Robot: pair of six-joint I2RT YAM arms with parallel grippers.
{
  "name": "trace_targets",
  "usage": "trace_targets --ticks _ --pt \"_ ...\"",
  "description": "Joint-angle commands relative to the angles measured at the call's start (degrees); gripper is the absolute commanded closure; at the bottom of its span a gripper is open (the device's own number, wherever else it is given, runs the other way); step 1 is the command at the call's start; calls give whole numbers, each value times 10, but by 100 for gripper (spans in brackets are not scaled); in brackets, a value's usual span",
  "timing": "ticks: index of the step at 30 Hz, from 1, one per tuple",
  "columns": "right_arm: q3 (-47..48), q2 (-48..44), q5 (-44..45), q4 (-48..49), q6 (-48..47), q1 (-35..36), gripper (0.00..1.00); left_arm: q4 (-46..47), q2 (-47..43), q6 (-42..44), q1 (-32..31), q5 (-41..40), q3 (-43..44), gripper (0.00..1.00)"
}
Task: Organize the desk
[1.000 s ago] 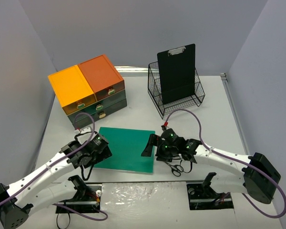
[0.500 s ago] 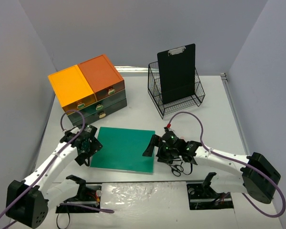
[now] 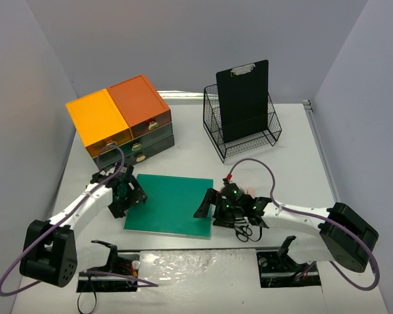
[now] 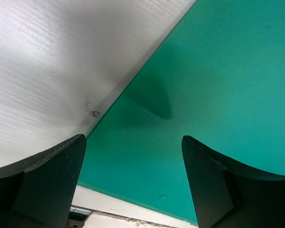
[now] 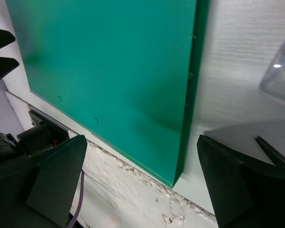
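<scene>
The white desk [image 3: 183, 154] carries a flat green board [image 3: 173, 204] near its front middle. My left gripper [image 3: 131, 194] is open and empty at the board's left edge. In the left wrist view the two dark fingers [image 4: 42, 185] stand wide apart over that edge of the board [image 4: 218, 85] and the desk [image 4: 47, 71]. My right gripper [image 3: 204, 206] is open and empty at the board's right edge. In the right wrist view it [image 5: 140, 180] straddles the board's [image 5: 109, 66] near right corner, low over the desk [image 5: 247, 52].
A dark drawer unit with orange and yellow tops [image 3: 118, 121] stands at the back left. A black wire rack [image 3: 249, 140] holding a black clipboard [image 3: 242, 98] stands at the back right. Black scissors [image 3: 243, 229] lie under my right arm. Walls close in on both sides.
My left arm has dropped lower at the board's left edge. My right gripper has dropped slightly towards the board's near right corner.
</scene>
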Motion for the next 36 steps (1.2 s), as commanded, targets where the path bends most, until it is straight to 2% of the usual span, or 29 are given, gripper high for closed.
trace_targets --ticks 1,7,13,16,18,23,26,36 --pt "-10 24 -17 74 7 4 0 12 -12 28 14 7 -6 21" --pt "-7 57 -31 110 9 5 0 21 -6 23 17 26 -23 21" --pt "10 68 -31 106 6 8 0 35 -2 22 17 42 -34 22" --pt "17 55 -30 92 3 8 0 39 0 25 17 51 -36 27" --pt "21 44 -29 80 0 8 0 48 0 26 17 58 -39 35" --pt "35 39 -27 65 -7 9 0 87 -1 26 17 102 -55 78" --pt "35 40 -25 64 -6 9 0 106 -9 22 17 121 -62 98" --pt "45 60 -26 65 -11 9 0 80 -50 24 17 138 -35 100"
